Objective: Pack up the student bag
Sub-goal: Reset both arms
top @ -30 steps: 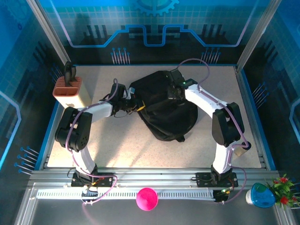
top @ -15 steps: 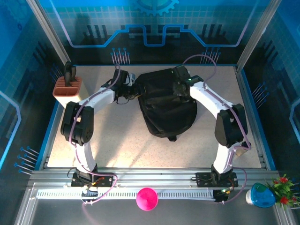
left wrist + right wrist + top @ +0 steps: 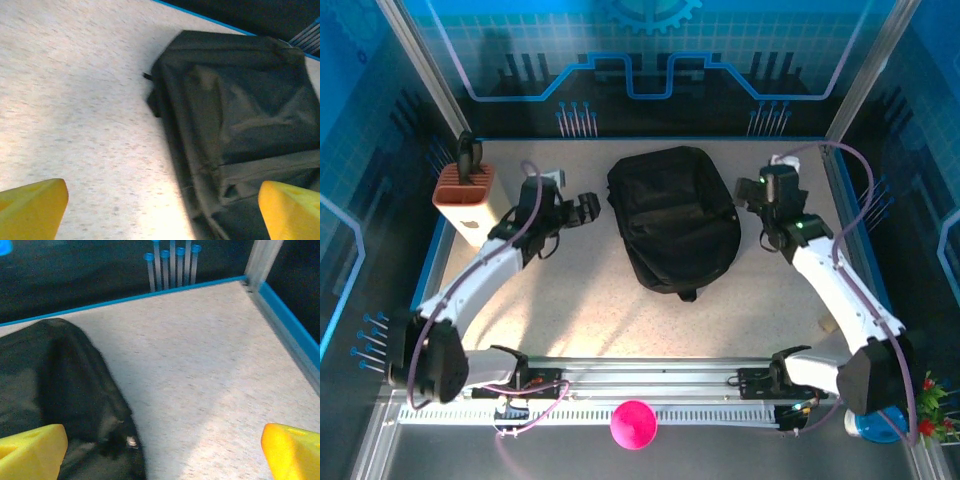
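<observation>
From above, you have the student bag (image 3: 675,218) lying flat on the table (image 3: 570,290), closed as far as you can tell, its black cloth slack and creased. Your left gripper (image 3: 583,207) sits just to the left of the bag and your right gripper (image 3: 752,196) just to its right, neither touching it. A tan box (image 3: 470,196) stands well off to the bag's left, beyond the left gripper. In the left wrist view, the left gripper (image 3: 160,215) has its yellow fingertips (image 3: 32,210) spread wide with nothing between them. The bag (image 3: 240,115) lies ahead and to one side, showing a stitched panel and a folded seam along its near edge. In the right wrist view, the right gripper (image 3: 160,455) is spread just as wide and empty, and the bag (image 3: 60,380) bulges in beside one fingertip. A small pale metal piece (image 3: 131,441), perhaps a zip pull, sits at the bag's lower edge. Expect the bag to handle as limp fabric: it will sag, fold and drag rather than lift as one piece, it is not fragile, and it should grip well. Its weight you cannot judge from here. Pinch a raised seam, a fold or a strap rather than the flat panel, and hold the cloth with one gripper while the other works the zip.
</observation>
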You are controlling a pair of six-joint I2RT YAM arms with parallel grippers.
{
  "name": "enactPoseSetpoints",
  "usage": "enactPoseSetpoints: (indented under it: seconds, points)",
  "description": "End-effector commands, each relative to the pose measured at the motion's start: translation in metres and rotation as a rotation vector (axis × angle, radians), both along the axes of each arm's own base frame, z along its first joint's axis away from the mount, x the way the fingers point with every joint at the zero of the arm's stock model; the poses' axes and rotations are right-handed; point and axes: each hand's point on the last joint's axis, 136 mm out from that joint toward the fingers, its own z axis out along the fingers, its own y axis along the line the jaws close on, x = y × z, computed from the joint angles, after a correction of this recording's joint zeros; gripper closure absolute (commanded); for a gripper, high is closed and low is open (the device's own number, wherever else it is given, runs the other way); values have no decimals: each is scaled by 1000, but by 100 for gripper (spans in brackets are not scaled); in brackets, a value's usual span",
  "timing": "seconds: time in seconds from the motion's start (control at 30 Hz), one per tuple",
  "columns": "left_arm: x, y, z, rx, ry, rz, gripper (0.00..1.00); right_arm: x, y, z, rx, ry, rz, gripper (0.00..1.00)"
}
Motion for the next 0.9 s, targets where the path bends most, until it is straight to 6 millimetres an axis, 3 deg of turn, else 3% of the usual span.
enactPoseSetpoints:
  seconds: [0.0, 0.03, 0.23, 0.33, 0.43, 0.57, 0.67, 0.87]
  points:
    - [-13, 37, -10, 156, -68, 124, 1, -6, -24, -1, -16, -90, -69, 0]
    - [-18, 47, -12, 194, -84, 155, 1, -13, -28, -16, -35, -87, -75, 0]
    - [-33, 93, -32, 422, -73, 305, 1, -31, -46, -58, -140, -101, -106, 0]
    - [-34, 107, -45, 458, -60, 346, 1, -32, -53, -83, -163, -54, -111, 0]
    - [-30, 116, -59, 483, -65, 364, 1, -24, -47, -103, -163, -66, -44, 0]
    - [-15, 115, -72, 465, -94, 306, 1, -11, -31, -107, -174, -158, 76, 0]
    - [-2, 101, -78, 430, -133, 198, 1, -5, -25, -108, -161, -208, 120, 0]
    - [7, 77, -72, 322, -315, 44, 1, 9, -17, -113, -174, -267, 176, 0]
